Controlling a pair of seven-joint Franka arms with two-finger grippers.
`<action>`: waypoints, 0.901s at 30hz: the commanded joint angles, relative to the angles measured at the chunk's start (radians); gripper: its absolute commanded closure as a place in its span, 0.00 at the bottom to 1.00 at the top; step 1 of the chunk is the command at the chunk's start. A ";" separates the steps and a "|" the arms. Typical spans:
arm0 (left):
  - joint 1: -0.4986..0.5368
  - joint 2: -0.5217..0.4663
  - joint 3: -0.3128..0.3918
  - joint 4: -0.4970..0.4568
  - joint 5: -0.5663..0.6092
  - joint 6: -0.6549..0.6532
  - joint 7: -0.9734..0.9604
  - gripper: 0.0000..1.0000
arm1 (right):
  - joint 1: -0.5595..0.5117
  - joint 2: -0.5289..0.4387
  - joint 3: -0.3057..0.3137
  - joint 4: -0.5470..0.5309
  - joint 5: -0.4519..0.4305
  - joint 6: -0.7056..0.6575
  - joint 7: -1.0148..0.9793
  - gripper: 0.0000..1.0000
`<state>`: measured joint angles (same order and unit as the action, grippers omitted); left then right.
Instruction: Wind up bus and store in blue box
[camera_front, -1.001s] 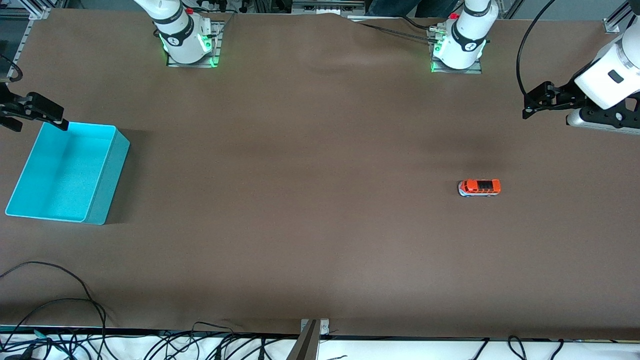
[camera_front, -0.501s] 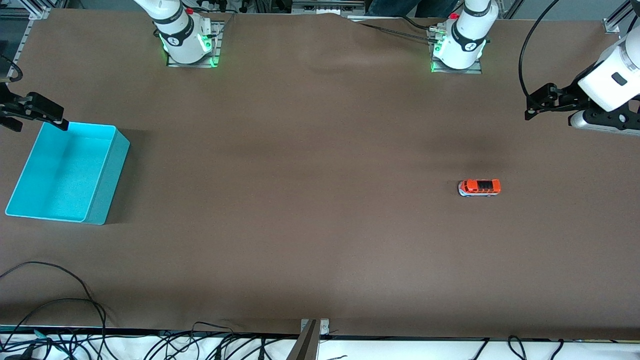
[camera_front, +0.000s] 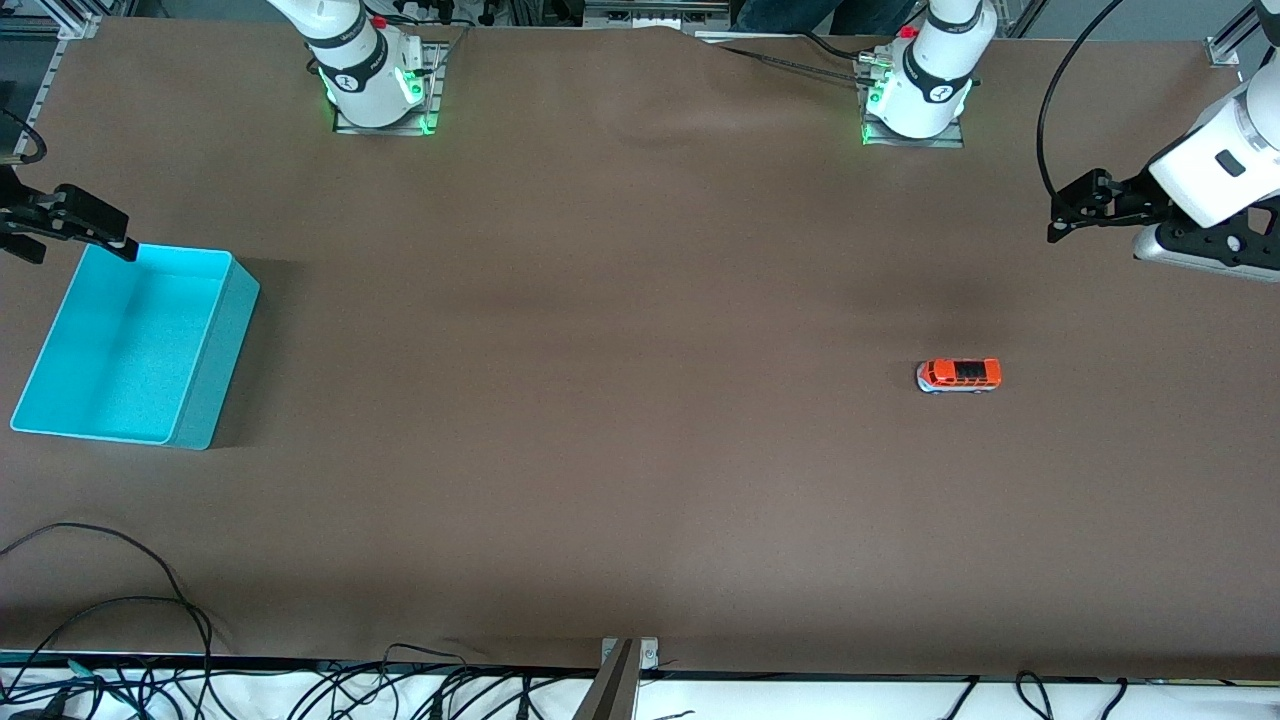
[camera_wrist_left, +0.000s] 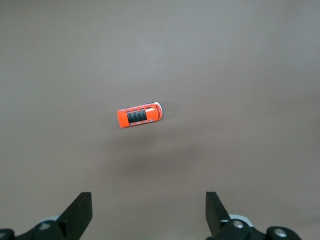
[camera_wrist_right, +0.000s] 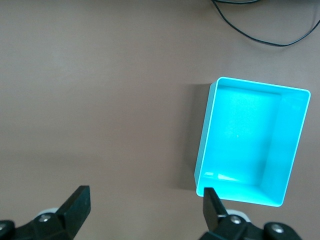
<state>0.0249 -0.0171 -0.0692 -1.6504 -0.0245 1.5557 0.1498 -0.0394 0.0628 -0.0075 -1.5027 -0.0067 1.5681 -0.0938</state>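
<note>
A wide brown bench (camera_front: 620, 330) fills the front view. The bus (camera_front: 959, 375), a small orange toy with a dark roof panel and pale lower body, stands on its wheels on the bare bench surface right of the frame's centre, toward the left arm's end. The blue box (camera_front: 215, 370), a large open turquoise bin with nothing inside, sits on the bench at the frame's left edge, well apart from the bus, toward the right arm's end.

The left tool (camera_front: 1062, 215) hangs in the air at the upper right of the frame, over bare bench; its fingers (camera_wrist_left: 80, 212) stand wide and hold nothing. The right tool (camera_front: 95, 232) hangs at the upper left of the frame, over the box's farther corner; its fingers (camera_wrist_right: 77, 202) are also wide and hold nothing.
</note>
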 joint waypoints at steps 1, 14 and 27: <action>0.006 0.034 0.000 0.009 0.002 0.018 0.144 0.00 | -0.004 -0.001 0.003 0.015 0.014 -0.008 0.000 0.00; 0.007 0.132 0.000 -0.006 0.003 0.076 0.483 0.00 | -0.004 -0.001 0.003 0.015 0.014 -0.007 0.003 0.00; 0.072 0.180 0.002 -0.193 -0.008 0.302 0.910 0.00 | -0.004 -0.003 0.004 0.016 0.014 -0.007 0.003 0.00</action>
<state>0.0829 0.1578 -0.0662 -1.7676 -0.0245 1.7781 0.8930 -0.0393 0.0628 -0.0071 -1.5027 -0.0063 1.5681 -0.0937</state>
